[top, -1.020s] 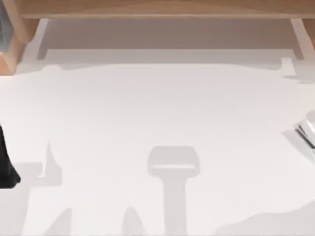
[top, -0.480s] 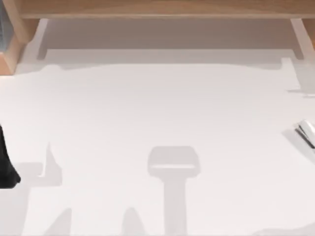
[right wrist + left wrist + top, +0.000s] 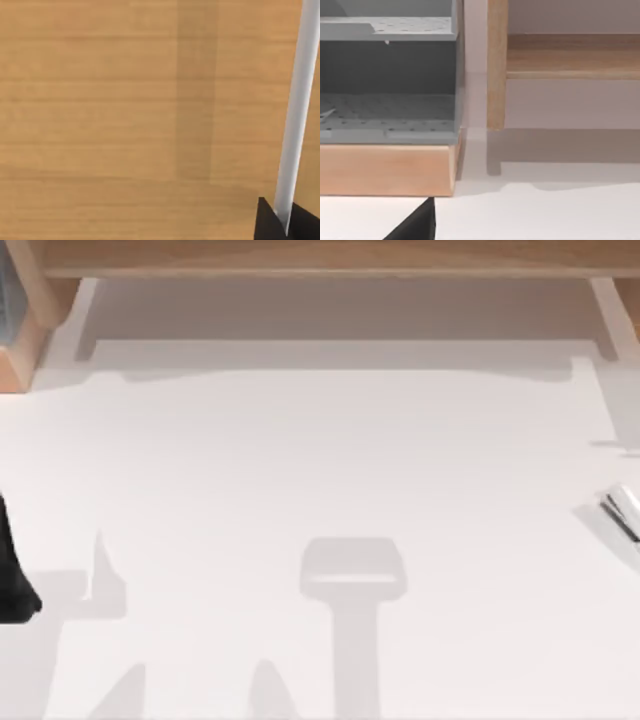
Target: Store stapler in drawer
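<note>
The stapler [image 3: 622,510], a small white and light-grey bar with a dark stripe, lies on the white tabletop [image 3: 330,460] at the far right edge of the top view. My left arm [image 3: 14,570] is a black shape at the table's left edge, far from the stapler. A black tip of my left gripper [image 3: 417,226] shows in the left wrist view, facing a grey perforated shelf unit [image 3: 387,80]. My right gripper [image 3: 287,222] is a black corner close against a wooden face [image 3: 110,115] crossed by a slim white bar [image 3: 296,115]. I cannot tell which part is the drawer.
A wooden frame [image 3: 320,258] runs along the table's far side, with a wooden block [image 3: 22,360] at the back left. In the left wrist view a wooden base [image 3: 385,170] carries the grey shelves beside a wooden post [image 3: 496,65]. Grey shadows lie across the table's near half.
A pale rounded shape beside the stapler and a broad shadow at the table's near right corner have left the top view. The stapler and the left arm have not moved.
</note>
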